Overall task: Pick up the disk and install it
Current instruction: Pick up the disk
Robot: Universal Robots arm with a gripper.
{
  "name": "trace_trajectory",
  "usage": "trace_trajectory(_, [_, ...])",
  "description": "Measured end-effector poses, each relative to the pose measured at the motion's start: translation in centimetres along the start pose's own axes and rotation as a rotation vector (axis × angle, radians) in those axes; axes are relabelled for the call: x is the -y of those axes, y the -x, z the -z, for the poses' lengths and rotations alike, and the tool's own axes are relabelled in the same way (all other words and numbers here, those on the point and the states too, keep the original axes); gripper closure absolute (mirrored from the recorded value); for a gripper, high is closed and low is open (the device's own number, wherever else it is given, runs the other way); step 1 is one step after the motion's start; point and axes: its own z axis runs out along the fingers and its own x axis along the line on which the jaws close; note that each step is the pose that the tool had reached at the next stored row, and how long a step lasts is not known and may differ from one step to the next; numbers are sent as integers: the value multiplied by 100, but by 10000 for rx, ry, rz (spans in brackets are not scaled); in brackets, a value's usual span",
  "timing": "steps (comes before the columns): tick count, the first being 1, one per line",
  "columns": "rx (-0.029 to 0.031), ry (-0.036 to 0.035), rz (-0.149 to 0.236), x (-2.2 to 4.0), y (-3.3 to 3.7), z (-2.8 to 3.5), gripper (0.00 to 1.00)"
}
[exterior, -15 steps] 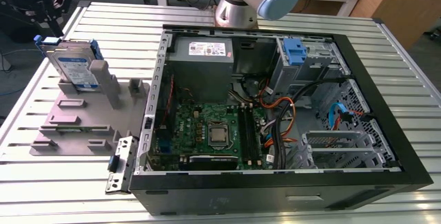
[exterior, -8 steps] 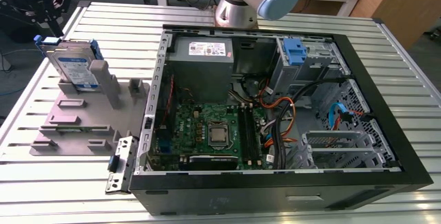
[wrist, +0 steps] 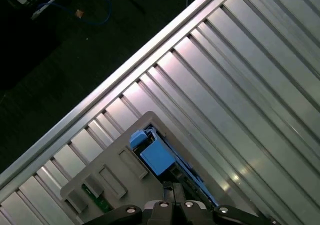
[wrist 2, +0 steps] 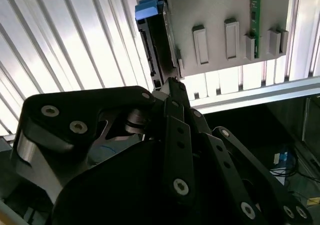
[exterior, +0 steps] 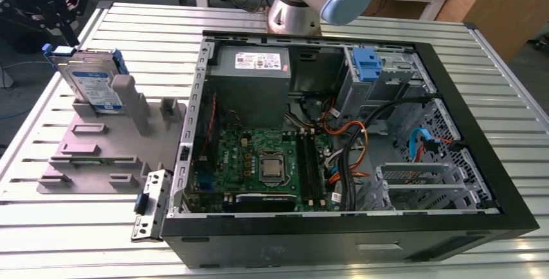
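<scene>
black computer case [exterior: 343, 240] lies open at the lower right of the exterior view on the slatted bench [exterior: 69, 227], its motherboard [exterior: 257, 157] exposed. left of it sits a grey fixture plate [exterior: 103, 144]. at the plate's far end, upper left of the frame, the disk [exterior: 90, 76] stands on edge in a slot, blue rails along its sides. the end effector [exterior: 67, 33] hangs just above the disk's top edge; in the first wrist view its fingertips [wrist: 168, 186] look pressed together, gripping nothing. behind the case rises the arm's base [exterior: 296, 2].
</scene>
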Motion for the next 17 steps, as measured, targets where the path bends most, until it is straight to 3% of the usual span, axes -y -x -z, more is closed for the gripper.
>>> trace_trajectory(17, [-106, 17, 2804, 0, 0, -11, 89])
